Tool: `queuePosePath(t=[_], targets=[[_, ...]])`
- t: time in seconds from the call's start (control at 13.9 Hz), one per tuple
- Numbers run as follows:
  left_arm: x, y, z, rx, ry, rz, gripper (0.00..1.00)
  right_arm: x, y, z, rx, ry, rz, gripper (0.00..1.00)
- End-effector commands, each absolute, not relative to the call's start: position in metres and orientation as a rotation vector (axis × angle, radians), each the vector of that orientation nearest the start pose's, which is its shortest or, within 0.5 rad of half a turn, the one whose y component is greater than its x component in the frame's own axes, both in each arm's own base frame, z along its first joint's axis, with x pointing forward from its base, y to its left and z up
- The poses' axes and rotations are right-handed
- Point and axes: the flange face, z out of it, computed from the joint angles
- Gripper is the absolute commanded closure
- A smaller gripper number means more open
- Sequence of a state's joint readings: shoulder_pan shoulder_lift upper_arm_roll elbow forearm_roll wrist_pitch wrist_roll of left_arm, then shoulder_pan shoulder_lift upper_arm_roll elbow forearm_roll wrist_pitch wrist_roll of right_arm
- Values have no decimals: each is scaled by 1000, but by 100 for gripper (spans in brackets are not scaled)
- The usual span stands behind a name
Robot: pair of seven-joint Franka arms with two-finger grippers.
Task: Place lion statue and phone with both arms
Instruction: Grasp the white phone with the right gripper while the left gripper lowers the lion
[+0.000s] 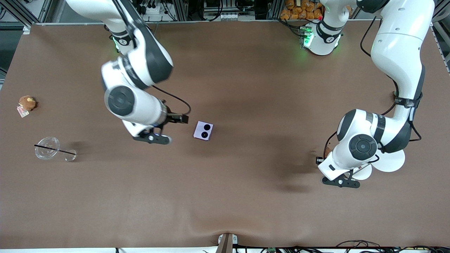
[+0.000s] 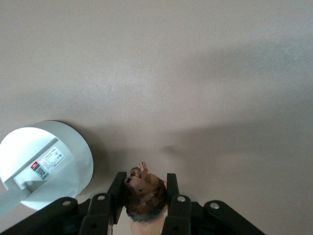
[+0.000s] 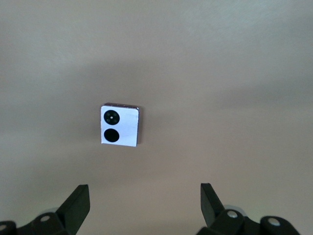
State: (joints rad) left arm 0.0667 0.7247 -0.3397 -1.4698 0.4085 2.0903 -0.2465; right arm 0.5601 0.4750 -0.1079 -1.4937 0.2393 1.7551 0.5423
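The phone (image 1: 203,130), a lavender square with two black circles, lies flat on the brown table near its middle; it also shows in the right wrist view (image 3: 121,126). My right gripper (image 1: 152,138) is open and empty over the table beside the phone, toward the right arm's end; its jaws (image 3: 144,188) stand wide apart, clear of the phone. My left gripper (image 1: 339,181) is shut on the lion statue (image 2: 144,193), a reddish-brown figurine held between the fingers (image 2: 117,188). The arm hides most of the lion in the front view.
Two white round discs (image 1: 388,160) lie by the left gripper; one shows in the left wrist view (image 2: 46,164). A brown plush toy with a tag (image 1: 27,102) and a clear cup with a black straw (image 1: 47,147) lie toward the right arm's end.
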Motion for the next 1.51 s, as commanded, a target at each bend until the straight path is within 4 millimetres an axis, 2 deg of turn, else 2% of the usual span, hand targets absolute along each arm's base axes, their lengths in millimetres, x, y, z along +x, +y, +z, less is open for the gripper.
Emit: queuePosePath(t=[0.0,0.07,0.14,0.22,0.36,0.5,0.65,0.72,0.86,1.01,1.08,1.15,1.22,1.44], targets=[[701,-127,253,-3020,287,36,100,588,347,340,-3053,225,416,0],[703,-115,246,-3028,266,36,100,583,367,327,-3057,188,370,0],[704,-107,240,-3037,263,24,100,582,378,310,-3060,184,336,0],[704,-103,237,-3041,291,2,100,585,381,292,-3056,215,306,0],[706,-95,234,-3042,327,-2,100,579,395,265,-3062,191,273,0],[707,-92,233,-3043,323,-4,100,575,398,248,-3075,189,279,0],[708,-80,227,-3043,344,-6,100,567,408,227,-3084,268,264,0],[710,-71,226,-3047,354,-18,100,564,406,215,-3085,283,246,0],[710,-70,220,-3050,361,-18,100,558,399,199,-3087,293,223,0],[710,-70,220,-3051,361,-17,100,556,397,193,-3089,298,222,0],[710,-70,219,-3057,333,-15,47,556,397,194,-3088,304,225,0],[710,-72,220,-3060,317,-18,20,553,400,193,-3090,298,227,0],[710,-71,220,-3061,305,-18,1,549,404,193,-3092,288,230,0],[711,-76,229,-3056,322,-35,0,548,403,189,-3090,299,238,0]])
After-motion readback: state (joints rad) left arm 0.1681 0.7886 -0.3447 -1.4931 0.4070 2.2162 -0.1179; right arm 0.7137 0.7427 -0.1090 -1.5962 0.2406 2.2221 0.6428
